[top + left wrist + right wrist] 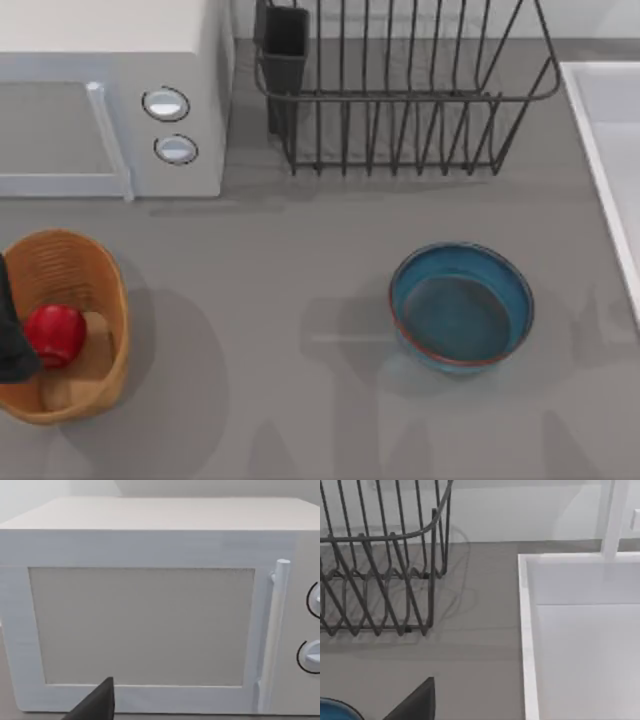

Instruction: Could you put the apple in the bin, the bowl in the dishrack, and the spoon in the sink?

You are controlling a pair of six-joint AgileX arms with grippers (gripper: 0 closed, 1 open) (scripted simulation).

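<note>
The apple point(54, 334) lies inside the bin point(105, 290) at the surface's point(280, 300) left edge, my left tool point(12, 330) dark just beside it; whether it is apart or together I cannot tell. The bowl point(461, 306) sits upright right of centre, between the dishrack point(400, 90) at the far edge and the near edge. The sink point(610, 150) lines the right edge.

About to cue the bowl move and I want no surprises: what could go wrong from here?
1. The bowl stands on the table in front of the dishrack; it must probably clear the rack's front bars or it could catch.
2. The left arm hangs at the bin rim beside the apple; a careless move might tip the bin.
3. I see no spoon, so the sink step may stall.
</note>
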